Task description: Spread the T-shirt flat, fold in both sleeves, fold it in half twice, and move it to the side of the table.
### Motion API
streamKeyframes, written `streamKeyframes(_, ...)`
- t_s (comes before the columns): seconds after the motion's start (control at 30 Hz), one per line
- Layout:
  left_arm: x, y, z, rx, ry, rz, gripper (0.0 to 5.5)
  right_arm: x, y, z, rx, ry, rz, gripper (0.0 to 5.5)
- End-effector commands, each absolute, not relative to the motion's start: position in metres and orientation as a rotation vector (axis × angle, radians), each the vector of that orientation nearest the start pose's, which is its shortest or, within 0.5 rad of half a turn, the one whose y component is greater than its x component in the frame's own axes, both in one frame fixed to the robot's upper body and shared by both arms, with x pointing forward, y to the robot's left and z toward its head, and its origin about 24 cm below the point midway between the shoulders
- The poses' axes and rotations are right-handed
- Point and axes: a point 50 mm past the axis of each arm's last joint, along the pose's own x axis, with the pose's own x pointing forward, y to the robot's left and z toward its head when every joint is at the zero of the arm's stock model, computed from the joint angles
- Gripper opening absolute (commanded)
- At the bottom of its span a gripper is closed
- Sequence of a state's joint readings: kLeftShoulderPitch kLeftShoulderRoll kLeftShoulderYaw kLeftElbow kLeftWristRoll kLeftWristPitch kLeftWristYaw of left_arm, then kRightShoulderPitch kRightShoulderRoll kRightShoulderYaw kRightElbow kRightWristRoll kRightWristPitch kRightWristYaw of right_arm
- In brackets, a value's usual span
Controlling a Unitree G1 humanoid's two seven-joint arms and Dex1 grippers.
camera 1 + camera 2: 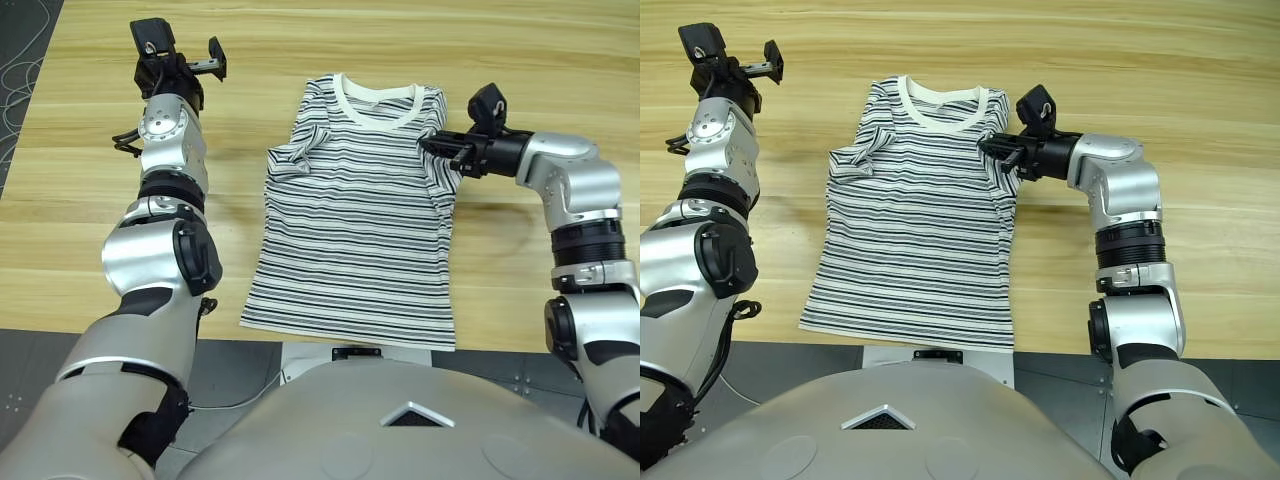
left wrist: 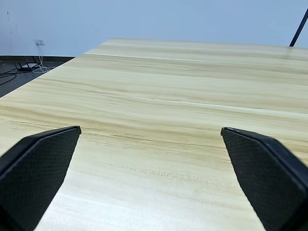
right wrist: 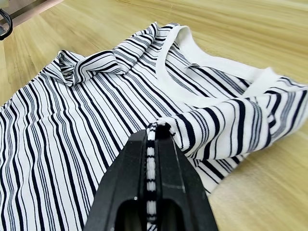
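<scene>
A black-and-white striped T-shirt (image 1: 350, 230) with a cream collar lies spread on the wooden table (image 1: 560, 60), collar toward the far side. Its left sleeve (image 1: 296, 150) is folded in over the body. My right gripper (image 1: 432, 148) is shut on the right sleeve (image 3: 226, 127), holding it lifted over the shirt's right shoulder; the striped hem runs between its fingers (image 3: 175, 192). My left gripper (image 1: 214, 58) hangs open over bare wood, well to the left of the shirt, with nothing between its pads (image 2: 262, 168).
Bare wood stretches to the left, right and far side of the shirt. The table's near edge (image 1: 120, 330) runs just below the shirt's hem. Cables (image 1: 22, 60) lie on the dark floor beyond the left edge.
</scene>
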State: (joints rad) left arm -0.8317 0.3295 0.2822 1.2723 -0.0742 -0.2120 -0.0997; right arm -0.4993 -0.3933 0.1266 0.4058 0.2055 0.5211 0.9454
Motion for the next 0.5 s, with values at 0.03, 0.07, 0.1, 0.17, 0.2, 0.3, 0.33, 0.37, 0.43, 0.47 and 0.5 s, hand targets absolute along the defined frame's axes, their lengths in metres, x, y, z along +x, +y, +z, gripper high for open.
streamKeyframes(0.03, 0.372, 0.241, 0.058, -0.015, 0.188, 0.151, 5.49, 0.318, -0.142, 0.053, -0.046, 0.532, 0.995, 0.14)
streamKeyframes(0.07, 0.372, 0.24, 0.058, -0.017, 0.19, 0.15, 5.49, 0.318, -0.138, 0.051, -0.044, 0.536, 1.006, 0.14)
streamKeyframes(0.1, 0.372, 0.24, 0.057, -0.019, 0.192, 0.149, 5.49, 0.317, -0.133, 0.048, -0.045, 0.54, 1.018, 0.14)
streamKeyframes(0.17, 0.372, 0.238, 0.057, -0.022, 0.193, 0.146, 5.49, 0.315, -0.125, 0.042, -0.048, 0.556, 1.04, 0.14)
streamKeyframes(0.2, 0.373, 0.238, 0.057, -0.022, 0.194, 0.145, 5.49, 0.313, -0.122, 0.038, -0.048, 0.569, 1.049, 0.14)
streamKeyframes(0.3, 0.372, 0.238, 0.057, -0.024, 0.196, 0.146, 5.49, 0.308, -0.12, 0.028, -0.033, 0.61, 1.062, 0.45)
streamKeyframes(0.33, 0.372, 0.238, 0.056, -0.025, 0.197, 0.147, 5.49, 0.308, -0.12, 0.027, -0.028, 0.615, 1.064, 0.66)
streamKeyframes(0.37, 0.372, 0.239, 0.056, -0.026, 0.198, 0.147, 5.49, 0.308, -0.12, 0.027, -0.023, 0.612, 1.063, 0.8)
streamKeyframes(0.43, 0.372, 0.238, 0.056, -0.029, 0.199, 0.147, 5.49, 0.309, -0.12, 0.028, -0.013, 0.604, 1.067, 1.19)
streamKeyframes(0.47, 0.372, 0.238, 0.056, -0.03, 0.2, 0.146, 5.49, 0.308, -0.12, 0.029, -0.008, 0.602, 1.075, 1.38)
streamKeyframes(0.5, 0.372, 0.238, 0.056, -0.031, 0.2, 0.144, 5.49, 0.308, -0.119, 0.029, -0.003, 0.601, 1.081, 1.53)
